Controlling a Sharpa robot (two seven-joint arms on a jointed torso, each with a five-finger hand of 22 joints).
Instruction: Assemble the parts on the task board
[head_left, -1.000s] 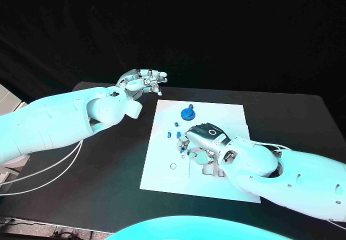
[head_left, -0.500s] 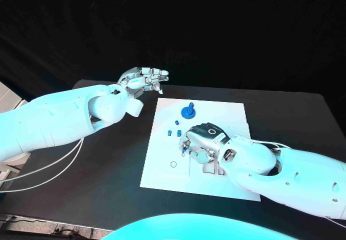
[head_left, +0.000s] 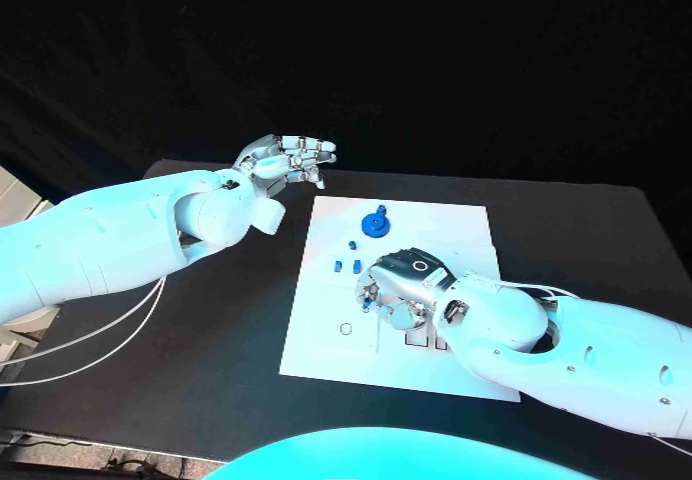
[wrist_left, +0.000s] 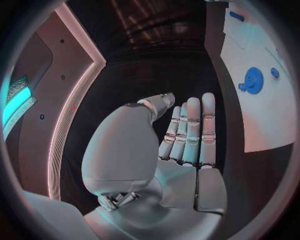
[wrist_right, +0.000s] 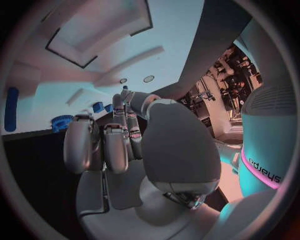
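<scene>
Fingers (wrist_left: 187, 130) of the left hand (head_left: 289, 160) lie straight and side by side, nothing in them, the hand raised over the far left part of the desk (head_left: 216, 330), just off the far left corner of the task board (head_left: 325, 350). Over on the board, the right hand (head_left: 404, 285) is bent down with its fingers (wrist_right: 115, 140) curled toward the white surface near the middle; whether they hold one of the small pieces I cannot tell from where I stand. A round blue part (head_left: 375, 225) with a short stem sits near the board's far edge, and a small blue dot-like part (head_left: 352, 245) lies just nearer than it. Two little blue parts (head_left: 343, 267) stand close together a bit nearer still, right beside the right hand. A small ring-shaped hole (head_left: 345, 328) shows in the board's near left area, and dark rectangular cut-outs (head_left: 418, 342) show by the right wrist.
</scene>
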